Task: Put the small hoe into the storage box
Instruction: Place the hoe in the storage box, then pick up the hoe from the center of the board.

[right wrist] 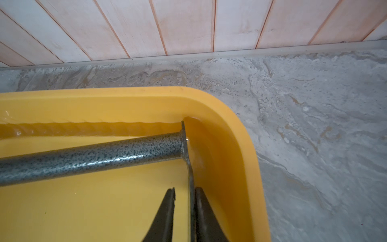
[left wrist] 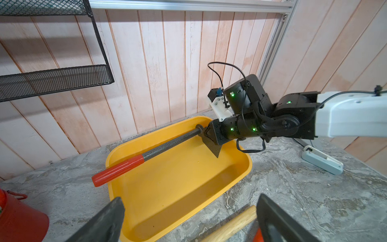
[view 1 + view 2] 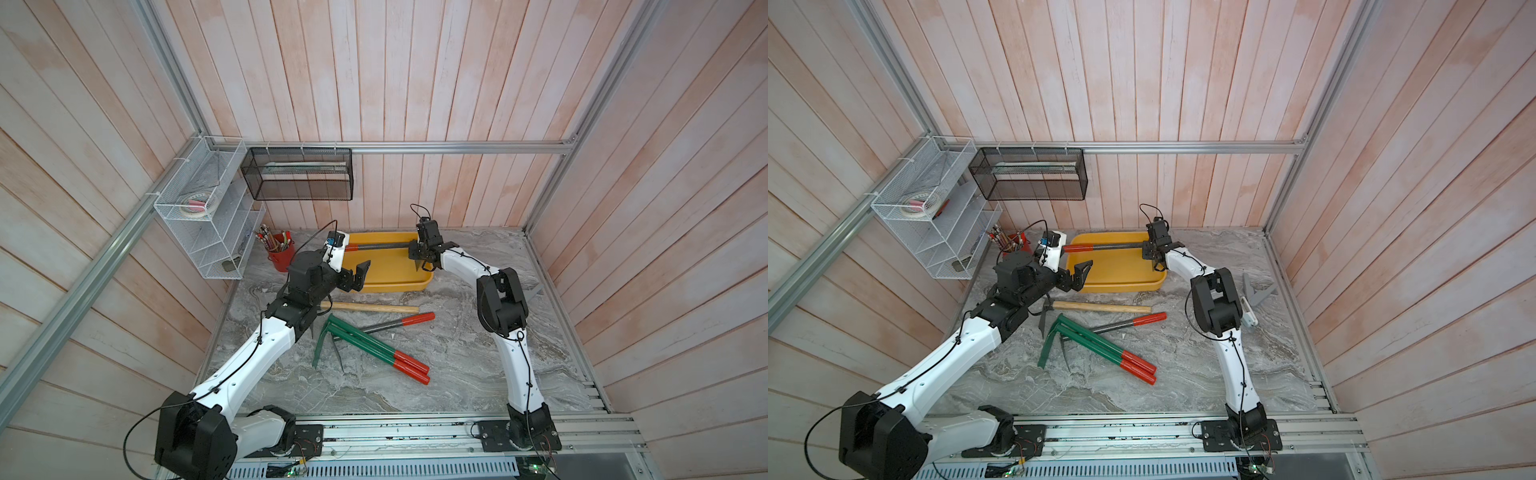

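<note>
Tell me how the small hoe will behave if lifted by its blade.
Likely stiff: the small hoe looks all metal, shaft and blade. Held at the blade, the long shaft and red grip would probably lever it downward. The round shaft may roll, though the flat blade in the storage box should check that.

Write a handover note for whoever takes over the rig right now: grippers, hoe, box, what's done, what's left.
Left gripper: open, empty, hovering at the near left corner of the storage box.
Right gripper: over the box's far right corner, jaws slightly apart astride the blade of the small hoe, with a gap on one side; the grip looks released.
Hoe: head down inside that corner, shaft across the box, red grip sticking out over the left rim.
Done: hoe brought to the box, head in.
Left: lift the right arm clear; probably check whether the overhanging grip needs nudging in.
</note>
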`<control>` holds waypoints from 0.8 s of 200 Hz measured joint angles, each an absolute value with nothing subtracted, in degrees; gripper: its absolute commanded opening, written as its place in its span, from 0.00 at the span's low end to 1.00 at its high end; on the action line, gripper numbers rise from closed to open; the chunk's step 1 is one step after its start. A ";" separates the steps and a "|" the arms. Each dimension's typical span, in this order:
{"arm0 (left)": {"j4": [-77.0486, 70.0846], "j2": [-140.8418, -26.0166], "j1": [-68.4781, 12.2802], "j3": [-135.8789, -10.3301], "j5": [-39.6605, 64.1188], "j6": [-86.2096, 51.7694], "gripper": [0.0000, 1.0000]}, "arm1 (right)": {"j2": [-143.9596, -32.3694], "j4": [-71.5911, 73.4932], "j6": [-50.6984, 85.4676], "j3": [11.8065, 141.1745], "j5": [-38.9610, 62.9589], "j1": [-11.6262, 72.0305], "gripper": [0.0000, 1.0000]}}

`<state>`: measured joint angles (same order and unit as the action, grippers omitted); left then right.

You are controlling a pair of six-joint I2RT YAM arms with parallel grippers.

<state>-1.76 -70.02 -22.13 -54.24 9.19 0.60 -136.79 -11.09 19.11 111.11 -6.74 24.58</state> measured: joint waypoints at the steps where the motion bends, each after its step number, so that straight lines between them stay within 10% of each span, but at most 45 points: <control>1: -1.78 -70.04 -22.13 -54.24 9.19 0.62 1.00 | -136.68 -10.90 19.05 110.96 -6.74 24.58 0.27; 108: -10.09 -75.29 -15.62 -48.75 18.41 -8.25 1.00 | -92.14 4.82 6.42 71.26 -5.76 33.76 0.34; 160: -17.12 -77.78 -11.81 -46.57 21.98 -16.38 1.00 | -94.41 0.38 5.52 62.96 1.08 46.98 0.34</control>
<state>-17.12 -77.78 -11.81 -46.57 21.98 -16.38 -94.41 0.38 5.52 62.96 1.08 46.98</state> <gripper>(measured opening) 0.997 0.339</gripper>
